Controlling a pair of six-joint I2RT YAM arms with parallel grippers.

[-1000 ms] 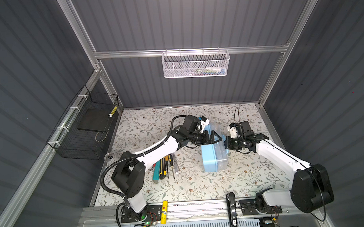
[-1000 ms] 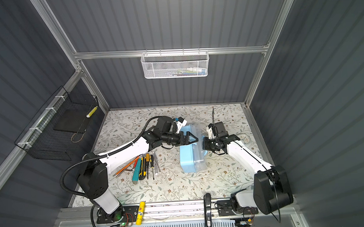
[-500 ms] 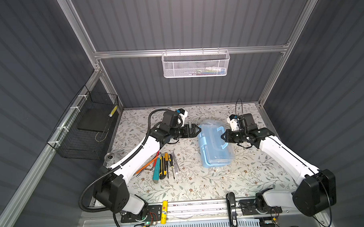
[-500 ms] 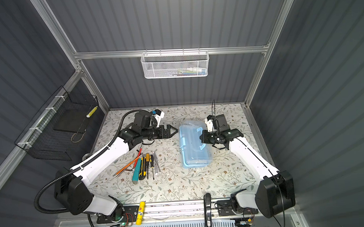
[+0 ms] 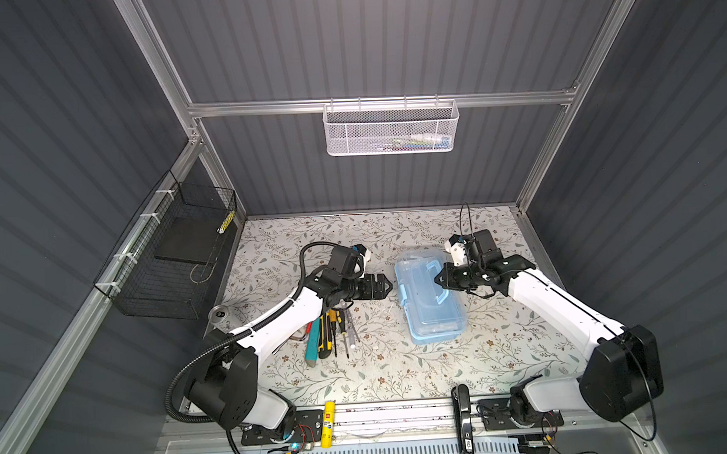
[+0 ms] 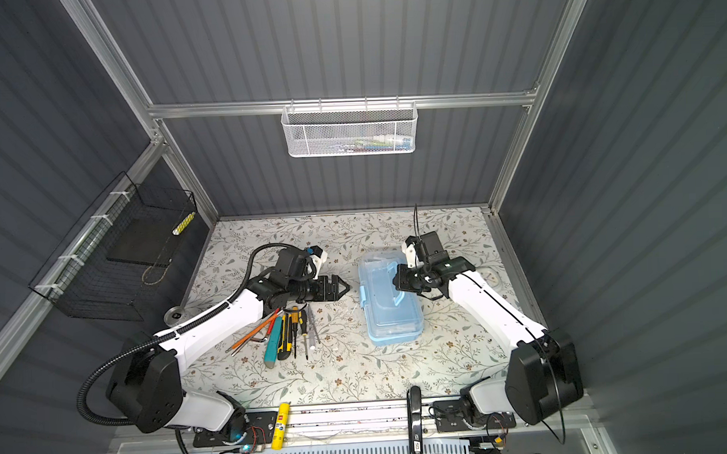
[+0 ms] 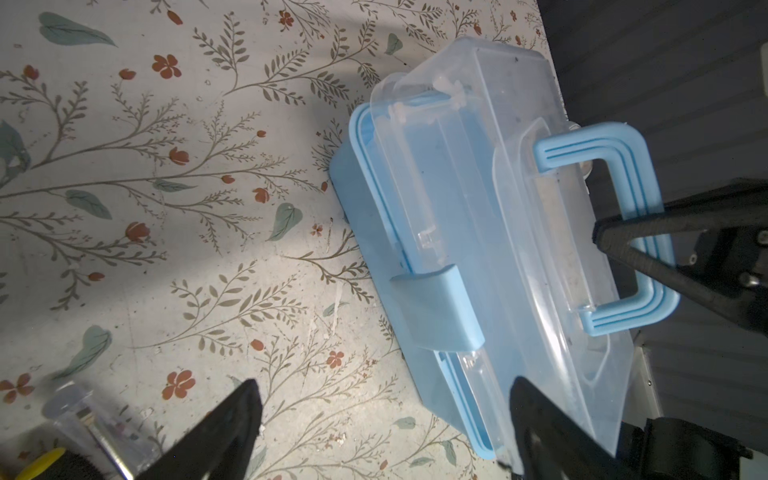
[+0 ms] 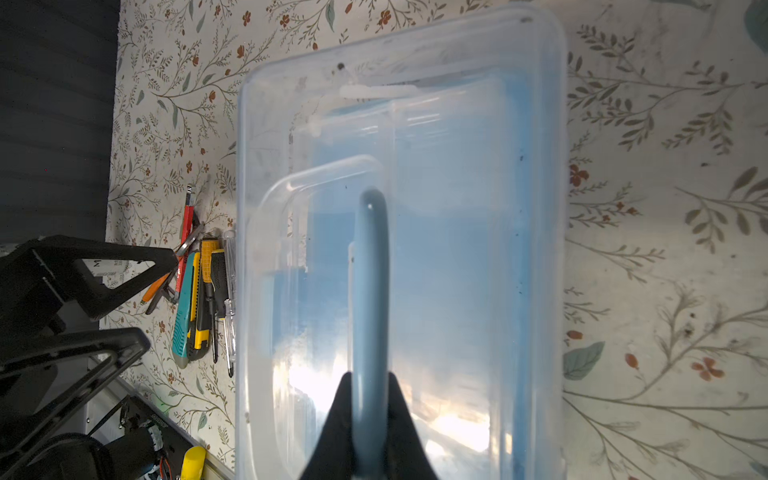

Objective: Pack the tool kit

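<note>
**Left arm** and **right arm**: white link shells, black joint housings, large black shoulder blocks. The left end effector and right end effector are black, with hollow triangular fingers. A ribbed black conduit runs along the left arm. A thin black cable follows the right arm. White brackets sit at the wrists.

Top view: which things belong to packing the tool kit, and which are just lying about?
For the job: blue box, screwdrivers, yellow knife, teal cutter, hex keys.
Lying about: white basket, black basket, can, glue stick.
</note>
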